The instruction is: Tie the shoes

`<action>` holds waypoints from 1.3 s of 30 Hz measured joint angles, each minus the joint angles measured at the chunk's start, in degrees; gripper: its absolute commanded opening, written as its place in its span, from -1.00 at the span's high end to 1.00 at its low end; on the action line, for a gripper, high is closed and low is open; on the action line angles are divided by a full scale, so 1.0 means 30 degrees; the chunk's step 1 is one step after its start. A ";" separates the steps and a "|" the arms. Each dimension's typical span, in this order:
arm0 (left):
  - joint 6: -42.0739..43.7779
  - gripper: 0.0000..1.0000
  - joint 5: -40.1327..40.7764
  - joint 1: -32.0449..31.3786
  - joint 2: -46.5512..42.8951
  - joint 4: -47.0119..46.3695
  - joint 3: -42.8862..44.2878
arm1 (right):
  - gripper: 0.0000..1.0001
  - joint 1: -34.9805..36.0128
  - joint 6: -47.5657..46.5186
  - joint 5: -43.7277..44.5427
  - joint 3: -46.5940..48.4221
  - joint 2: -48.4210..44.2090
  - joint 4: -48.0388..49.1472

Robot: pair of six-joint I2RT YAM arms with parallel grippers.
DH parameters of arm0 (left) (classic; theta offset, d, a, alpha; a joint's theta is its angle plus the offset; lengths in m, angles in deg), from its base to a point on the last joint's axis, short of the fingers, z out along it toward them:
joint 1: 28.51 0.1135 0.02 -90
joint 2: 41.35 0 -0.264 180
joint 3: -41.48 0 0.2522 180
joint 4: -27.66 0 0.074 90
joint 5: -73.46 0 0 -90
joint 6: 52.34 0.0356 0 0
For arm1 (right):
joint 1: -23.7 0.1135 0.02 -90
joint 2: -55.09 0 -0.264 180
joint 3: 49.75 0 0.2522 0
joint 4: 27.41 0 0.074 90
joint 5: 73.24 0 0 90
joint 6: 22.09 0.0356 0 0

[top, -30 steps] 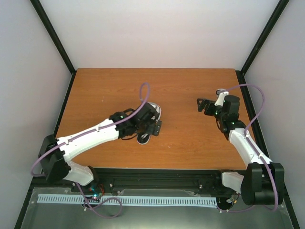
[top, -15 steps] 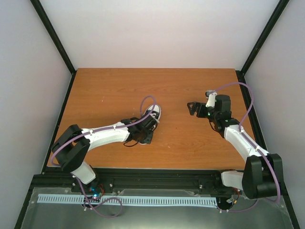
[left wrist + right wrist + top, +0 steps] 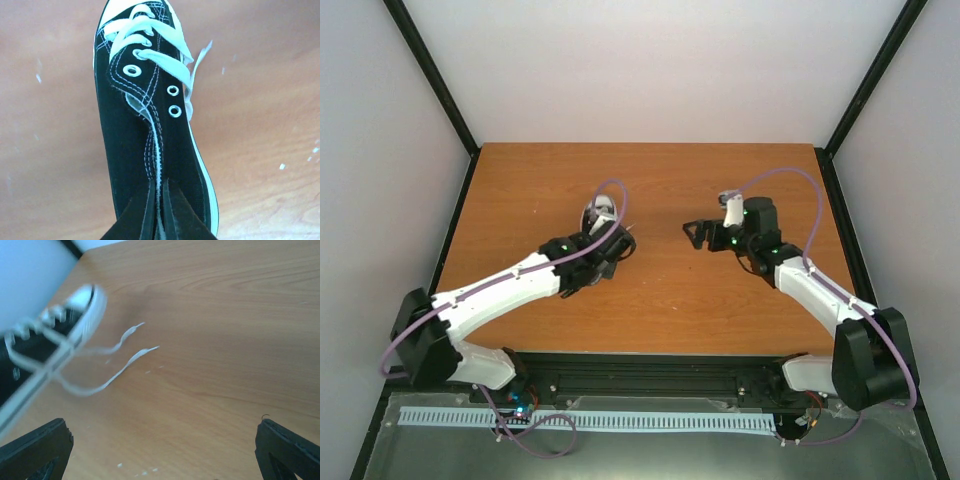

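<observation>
Wooden surface (image 3: 670, 180) | shoe (image 3: 145, 125) left of centre | my left tool (image 3: 160, 212) pinching its heel | right tool (image 3: 696, 232) spread, apart from laces (image 3: 115, 371)

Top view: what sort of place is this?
Probably a robotics test booth: a wooden table walled by white panels, left arm and right arm bolted at its near edge, and a lone sneaker.

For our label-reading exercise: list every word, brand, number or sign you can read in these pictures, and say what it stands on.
None can be read. The black canvas sneaker with white laces shows no brand or label in any view; the brown wooden table bears no marking either.
</observation>
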 measured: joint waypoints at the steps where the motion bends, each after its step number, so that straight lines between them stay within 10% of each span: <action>1: 0.0743 0.98 0.0444 0.0007 -0.0437 0.0219 0.0641 | -1.00 0.0576 0.0051 -0.0073 0.0000 0.0000 0.0058; 15: 0.5836 0.99 -0.1188 -0.2732 0.2565 -0.0612 0.7963 | -1.00 0.1647 0.1807 0.7060 -0.1719 -0.5224 -0.1348; 23: 0.4838 0.99 -0.1217 -0.3111 0.3840 -0.1464 0.7373 | -1.00 0.1654 0.2346 0.9158 -0.4000 -0.8051 -0.1435; 32: 0.1195 0.95 -0.0495 -0.3169 0.4568 -0.1559 0.1450 | -0.98 0.1654 0.1851 0.4809 -0.4473 -0.5428 -0.0532; 35: -0.0197 0.06 -0.0874 -0.3504 0.4838 -0.1566 0.0648 | -0.89 0.1661 0.1763 0.3905 -0.4568 -0.4765 -0.0787; 39: -0.1413 -0.61 -0.2681 -0.3861 0.4044 -0.2215 0.0182 | -0.72 0.1690 0.1880 0.3832 -0.4415 -0.4408 -0.1982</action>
